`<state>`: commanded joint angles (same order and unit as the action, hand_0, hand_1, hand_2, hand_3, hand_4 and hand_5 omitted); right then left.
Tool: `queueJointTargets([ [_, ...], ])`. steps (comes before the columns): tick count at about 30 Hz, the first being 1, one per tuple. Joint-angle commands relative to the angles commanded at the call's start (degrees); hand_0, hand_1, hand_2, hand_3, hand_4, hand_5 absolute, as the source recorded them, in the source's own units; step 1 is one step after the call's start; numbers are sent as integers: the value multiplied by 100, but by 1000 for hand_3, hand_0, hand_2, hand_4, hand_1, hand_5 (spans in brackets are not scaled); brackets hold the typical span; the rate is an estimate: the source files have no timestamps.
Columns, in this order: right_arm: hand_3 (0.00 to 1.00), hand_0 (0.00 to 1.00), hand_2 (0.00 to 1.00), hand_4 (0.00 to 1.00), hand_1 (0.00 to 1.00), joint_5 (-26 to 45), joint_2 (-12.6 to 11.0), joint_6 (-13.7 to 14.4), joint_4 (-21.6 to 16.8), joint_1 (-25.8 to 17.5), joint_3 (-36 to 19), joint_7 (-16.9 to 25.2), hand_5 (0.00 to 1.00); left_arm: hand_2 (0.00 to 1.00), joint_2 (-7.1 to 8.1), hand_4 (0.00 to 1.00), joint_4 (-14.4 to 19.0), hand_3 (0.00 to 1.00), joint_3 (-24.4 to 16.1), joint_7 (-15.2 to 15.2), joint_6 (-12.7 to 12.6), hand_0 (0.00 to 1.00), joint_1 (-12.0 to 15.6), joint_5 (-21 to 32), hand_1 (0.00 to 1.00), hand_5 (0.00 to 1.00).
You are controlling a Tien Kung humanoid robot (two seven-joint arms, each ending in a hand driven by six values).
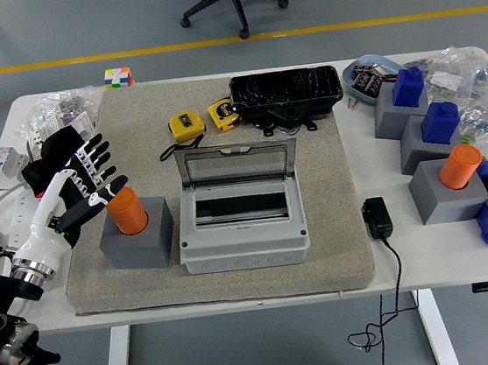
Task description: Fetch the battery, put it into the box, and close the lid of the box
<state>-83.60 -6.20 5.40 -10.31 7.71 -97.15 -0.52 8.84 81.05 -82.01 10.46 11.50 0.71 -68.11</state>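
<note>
My left hand (80, 179), fingers spread and empty at centre-left, flanks the orange cylindrical battery (127, 211) standing proud of its grey block (137, 236); grey plastic box (242, 227) lid raised, ready

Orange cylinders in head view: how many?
2. One sits in the grey block on the mat beside the left hand; the other sits in a grey block at the table's right side.

The orange cylindrical battery (126, 210) stands upright in a grey block holder (137, 237), just left of the grey box (242, 227), whose clear lid (236, 163) stands open.
</note>
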Motion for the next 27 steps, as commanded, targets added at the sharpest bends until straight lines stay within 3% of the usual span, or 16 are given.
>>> queueJointTargets([
  [10, 832, 865, 810, 998, 857, -7, 16, 0, 0, 5, -12, 2, 998, 948, -90, 998, -9, 958, 167, 70, 115, 885, 68, 375, 953, 408],
  [27, 830, 863, 807, 998, 854, 20, 1, -1, 0, -6, 29, -12, 987, 890, -131, 998, -132, 917, 126, 118, -46, 877, 59, 160, 940, 359],
])
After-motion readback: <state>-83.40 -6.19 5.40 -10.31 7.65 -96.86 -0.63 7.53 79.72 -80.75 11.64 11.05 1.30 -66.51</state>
